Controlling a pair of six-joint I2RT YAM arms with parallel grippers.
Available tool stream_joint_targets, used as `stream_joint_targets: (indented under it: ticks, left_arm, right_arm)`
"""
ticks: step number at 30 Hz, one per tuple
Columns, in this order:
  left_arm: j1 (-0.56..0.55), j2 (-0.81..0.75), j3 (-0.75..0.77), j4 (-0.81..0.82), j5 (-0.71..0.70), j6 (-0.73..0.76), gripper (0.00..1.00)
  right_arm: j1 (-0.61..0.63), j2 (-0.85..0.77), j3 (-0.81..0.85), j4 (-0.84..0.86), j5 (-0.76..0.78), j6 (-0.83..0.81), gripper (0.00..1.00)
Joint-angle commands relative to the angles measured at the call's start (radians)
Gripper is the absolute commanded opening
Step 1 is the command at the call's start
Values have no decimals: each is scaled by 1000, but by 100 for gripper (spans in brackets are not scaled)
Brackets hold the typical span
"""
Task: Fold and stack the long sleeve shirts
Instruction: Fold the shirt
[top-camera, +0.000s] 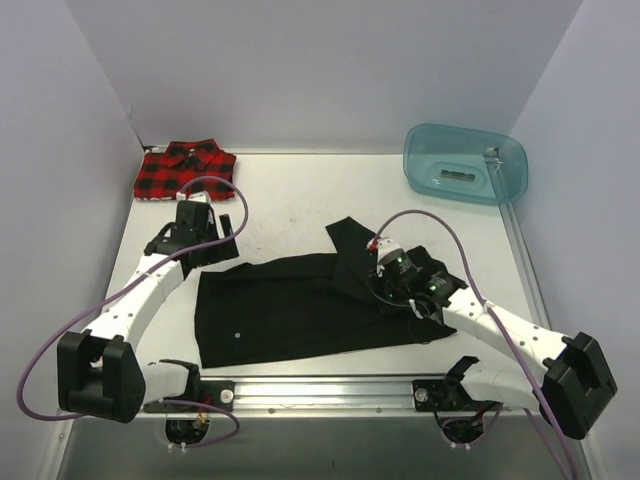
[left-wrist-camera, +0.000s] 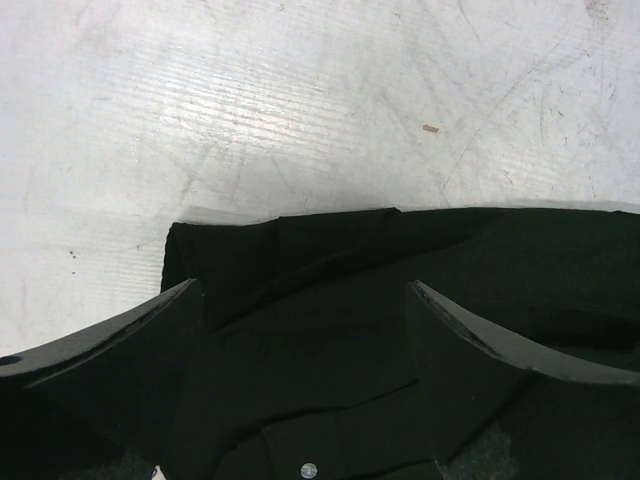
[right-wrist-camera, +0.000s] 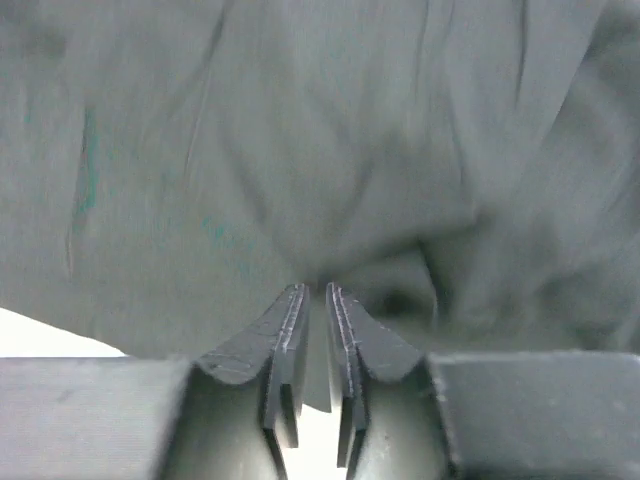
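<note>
1. Black shirt lies spread flat across the middle of the bench; what looks like a sleeve is turned in over the body on the right side; fold only partly made, by my reading.
2. Plaid shirt sits folded in the far left corner, well apart from the black one; teal tub far right, not involved.
3. Left end effector: jaws spread wide, nothing held; poised over the far left corner of the black shirt; a white button shows low between the fingers.
4. Right end effector: raised above the right half of the black shirt; jaws nearly together with a thin slit between; creases run toward the tips; cannot tell whether cloth is caught there.
5. Risk: if cloth sits in that slit when the arm lifts, the turned-in sleeve drags back out; cause, an incomplete release.
6. Risk: the left corner shows overlapping layers; a pinch that takes only the top one would fold skew.
7. Risk: thin cloth flat on a hard bench; fingers may skate over the edge and push a wrinkle rather than lift.
8. Risk: the stack spot is well away; a loose fold could open in carrying.
</note>
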Motion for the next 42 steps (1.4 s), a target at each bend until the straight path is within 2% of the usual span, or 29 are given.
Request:
stream_joint_targets:
  ticks: [1, 2, 4, 5, 6, 7, 10, 16, 18, 22, 29, 35, 41, 42]
  left_arm:
    - [12, 4, 7, 35, 21, -8, 91]
    - [12, 12, 7, 33, 23, -8, 91]
    - [12, 21, 5, 31, 26, -8, 91]
    - [12, 24, 7, 33, 27, -8, 91]
    - [12, 26, 7, 31, 27, -8, 91]
    - [13, 29, 7, 33, 27, -8, 91]
    - [13, 35, 8, 31, 30, -8, 91]
    - [13, 44, 8, 31, 41, -4, 91]
    - [13, 49, 10, 28, 43, -4, 91]
    - [13, 52, 10, 28, 38, -2, 91]
    - [12, 61, 10, 28, 38, -2, 91]
    - [12, 70, 13, 25, 34, 0, 91]
    - [12, 72, 14, 25, 37, 0, 91]
    - [13, 72, 13, 25, 37, 0, 91]
  right_arm:
    - [3, -55, -46, -67, -67, 43, 16]
    - [4, -57, -53, -80, -71, 52, 17]
    - [4, -60, -40, -120, -54, 95, 27]
    - [4, -67, -30, -125, -35, 103, 32]
    - [1, -69, 1, -124, 0, 106, 42]
    - [-2, -67, 27, -122, 20, 110, 46]
    - [-63, -12, 157, -117, 46, 92, 54]
    - [-283, 233, 364, -42, -17, 92, 54]
    - [-325, 356, 458, -16, -25, 97, 54]
    - [-420, 572, 570, 39, -135, 114, 54]
    - [-456, 785, 696, 76, -215, 74, 54]
    - [-453, 864, 710, 108, -299, 42, 53]
    - [-434, 897, 711, 116, -390, 11, 42]
    - [-433, 899, 711, 117, -400, 6, 34]
